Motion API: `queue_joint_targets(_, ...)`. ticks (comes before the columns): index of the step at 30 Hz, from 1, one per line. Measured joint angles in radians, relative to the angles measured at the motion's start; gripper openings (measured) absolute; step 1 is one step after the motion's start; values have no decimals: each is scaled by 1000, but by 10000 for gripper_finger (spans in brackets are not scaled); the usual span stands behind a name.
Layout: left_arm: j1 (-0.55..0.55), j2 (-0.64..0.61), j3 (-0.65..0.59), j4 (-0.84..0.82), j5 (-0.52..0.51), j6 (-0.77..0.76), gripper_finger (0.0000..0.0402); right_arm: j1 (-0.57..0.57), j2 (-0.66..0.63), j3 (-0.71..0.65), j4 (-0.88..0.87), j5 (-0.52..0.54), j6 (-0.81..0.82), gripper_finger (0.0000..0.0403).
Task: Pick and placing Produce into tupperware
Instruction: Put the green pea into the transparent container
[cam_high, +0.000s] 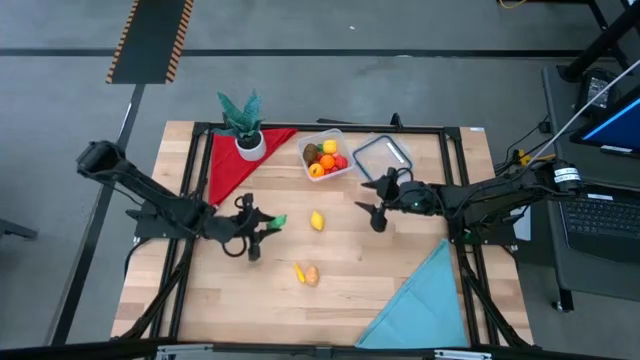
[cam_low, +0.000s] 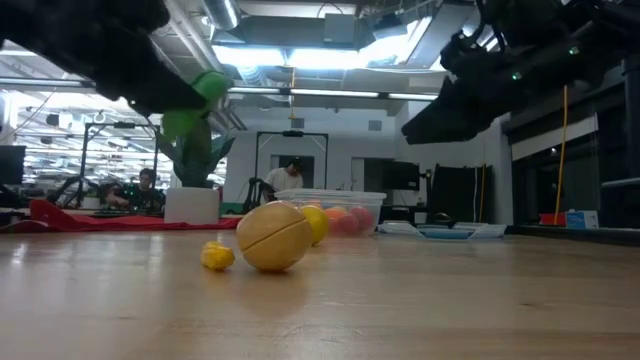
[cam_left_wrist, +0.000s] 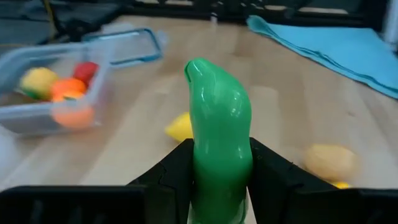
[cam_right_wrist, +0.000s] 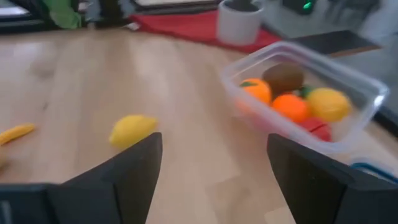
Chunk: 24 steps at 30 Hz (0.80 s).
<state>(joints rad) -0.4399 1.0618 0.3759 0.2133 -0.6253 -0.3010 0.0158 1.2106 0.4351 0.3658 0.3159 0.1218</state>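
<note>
High view shows the left gripper (cam_high: 268, 224) raised over the left half of the pale wooden worktop (cam_high: 400, 270), its fingers (cam_left_wrist: 168, 180) clamped on a smooth green toy vegetable (cam_left_wrist: 219, 143) that stands up between them in the left wrist view. The right gripper (cam_high: 370, 208) hovers near the middle of the worktop, just in front of the flat clear lid with a dark blue rim (cam_high: 382, 156), and its fingers (cam_right_wrist: 134, 165) stand wide apart with nothing between them.

The small clear plastic square tupperware (cam_high: 326, 155) sits toward the back of the worktop, between the green potted plant in a white pot (cam_high: 246, 128) and the lid. It holds several toy fruits (cam_right_wrist: 292, 96): orange, yellow, red and brown pieces lying together.

Three pieces of produce lie loose on the wood. A yellow lemon-shaped piece (cam_high: 317, 221) rests between the two grippers. Nearer the front edge, a small yellow piece (cam_high: 298, 271) and a rounded tan-orange piece (cam_high: 311, 275) lie just beside each other.

A red cloth (cam_high: 235, 160) is spread at the back left under the plant, and a light blue cloth (cam_high: 425, 300) covers the front right corner.
</note>
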Motion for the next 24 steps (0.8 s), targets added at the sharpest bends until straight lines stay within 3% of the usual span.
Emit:
queue_joint_targets(12,263,-3,0,116,23,26,114,0,0,0,36,210,-18,291)
queue_joint_targets(20,394,-3,0,203,177,66,114,0,0,0,35,216,-23,291)
queue_joint_targets(24,442,-2,0,234,202,76,114,0,0,0,35,216,-56,291)
